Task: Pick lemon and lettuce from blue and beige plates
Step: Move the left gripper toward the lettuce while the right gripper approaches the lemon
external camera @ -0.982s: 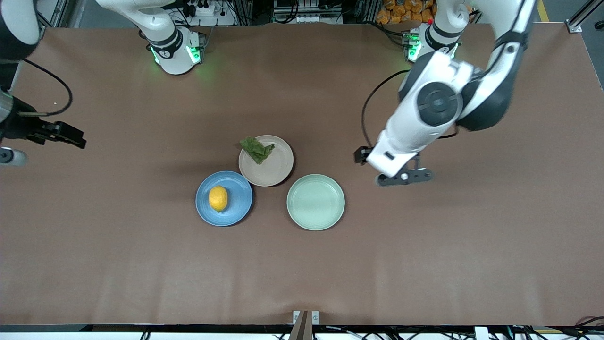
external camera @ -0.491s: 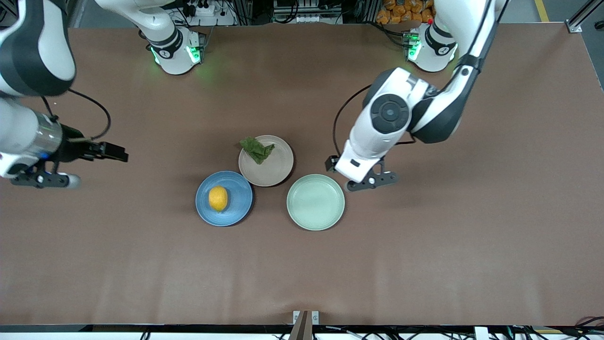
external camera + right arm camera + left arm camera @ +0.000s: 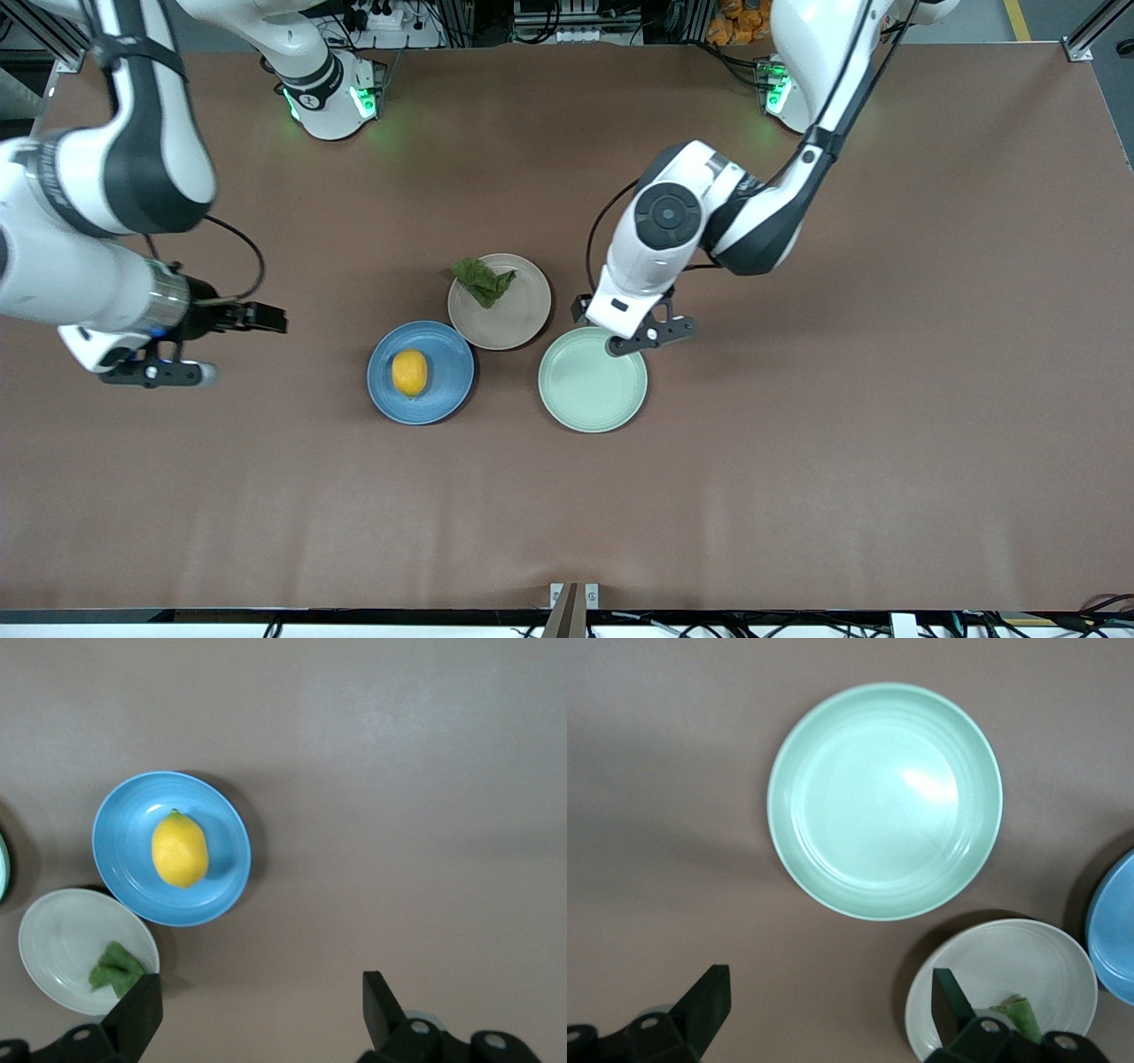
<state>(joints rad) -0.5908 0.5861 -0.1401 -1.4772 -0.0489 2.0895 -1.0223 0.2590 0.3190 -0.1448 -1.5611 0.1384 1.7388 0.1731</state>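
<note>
**Both arms closing in, nothing gripped yet**

The lemon lies in the middle of the blue plate, long axis pointing toward the front camera. The lettuce sits on the beige plate, draped over the rim farthest from that camera; the two plates touch or nearly so. A mint-green plate beside them holds nothing.

The step in hand looks like the approach. To do it well, each gripper should centre over its target before descending: across the lemon's narrow waist so it cannot roll, and low onto the lettuce's thickest fold, clear of the rim.

The right gripper hangs over bare table toward the right arm's end, well apart from the lemon, fingers spread wide with nothing between them. The left gripper is over the mint-green plate's rim, just beside the beige plate, fingers likewise apart and empty; its height above the table is hard to judge.
</note>
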